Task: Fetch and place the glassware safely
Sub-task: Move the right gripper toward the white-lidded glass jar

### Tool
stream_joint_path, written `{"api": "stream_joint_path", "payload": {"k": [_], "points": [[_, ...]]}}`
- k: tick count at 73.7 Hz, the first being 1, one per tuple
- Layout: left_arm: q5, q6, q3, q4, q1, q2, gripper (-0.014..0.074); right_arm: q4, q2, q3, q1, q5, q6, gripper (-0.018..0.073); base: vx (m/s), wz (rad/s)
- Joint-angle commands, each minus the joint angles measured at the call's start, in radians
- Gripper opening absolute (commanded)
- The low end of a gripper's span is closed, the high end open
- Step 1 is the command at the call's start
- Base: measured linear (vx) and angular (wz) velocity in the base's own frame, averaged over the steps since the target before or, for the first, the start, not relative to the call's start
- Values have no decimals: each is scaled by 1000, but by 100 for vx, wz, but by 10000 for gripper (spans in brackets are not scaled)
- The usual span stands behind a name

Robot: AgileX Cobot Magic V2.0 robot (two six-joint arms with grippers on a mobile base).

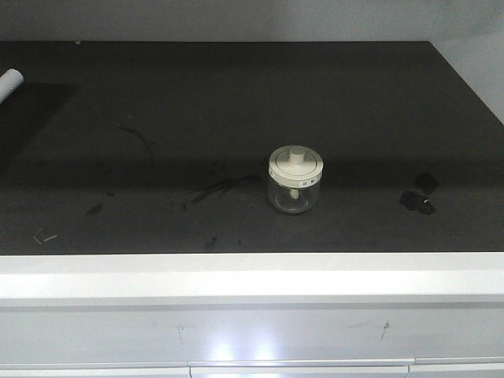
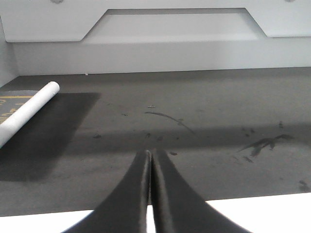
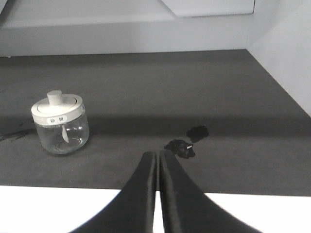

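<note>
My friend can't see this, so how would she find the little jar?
Look at the wide dark countertop behind the white front ledge. Near its middle, slightly right, stands a small squat glass jar. It is the only see-through thing there, with a cream round lid and knob on top, unlike the flat black scraps to its right and the white roll far left.

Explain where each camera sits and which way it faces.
Exterior front: raised, before the dark counter, looking down over its white edge at the jar; no robot part shows.
Left wrist: low behind the shut left gripper, facing the back wall; white roll at left.
Right wrist: low behind the shut right gripper, facing the back wall; jar at left.
Shared: front and right wrist both show the jar.
</note>
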Motion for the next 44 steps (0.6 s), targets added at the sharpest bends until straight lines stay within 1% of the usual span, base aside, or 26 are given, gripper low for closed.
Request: {"api": "stream_joint_path", "payload": {"k": [1, 9, 17, 21, 22, 34, 37, 44], "points": [[-65, -2, -27, -11, -4, 11, -7, -16, 9, -26, 2, -115, -10, 40, 0, 0], [-65, -2, -27, -11, -4, 11, -7, -16, 9, -26, 2, -151, -10, 90, 0, 0], [-65, -2, -27, -11, -4, 11, -7, -14, 9, -26, 2, -154, -10, 167, 0, 0], [-65, -2, -27, -11, -4, 11, -7, -15, 9, -26, 2, -154, -10, 228, 0, 0], [-65, -2, -27, -11, -4, 11, -7, -15, 9, -26, 2, -154, -10, 265, 0, 0], [-65, -2, -27, -11, -4, 11, -7, -9, 12, -29, 2, -186, -10, 426, 0, 0], [-65, -2, -27, -11, -4, 11, -7, -9, 16, -29, 2, -208, -10, 455, 0, 0], [-65, -2, -27, -11, -4, 11, -7, -7, 50, -29, 2, -256, -3, 481, 0, 0]]}}
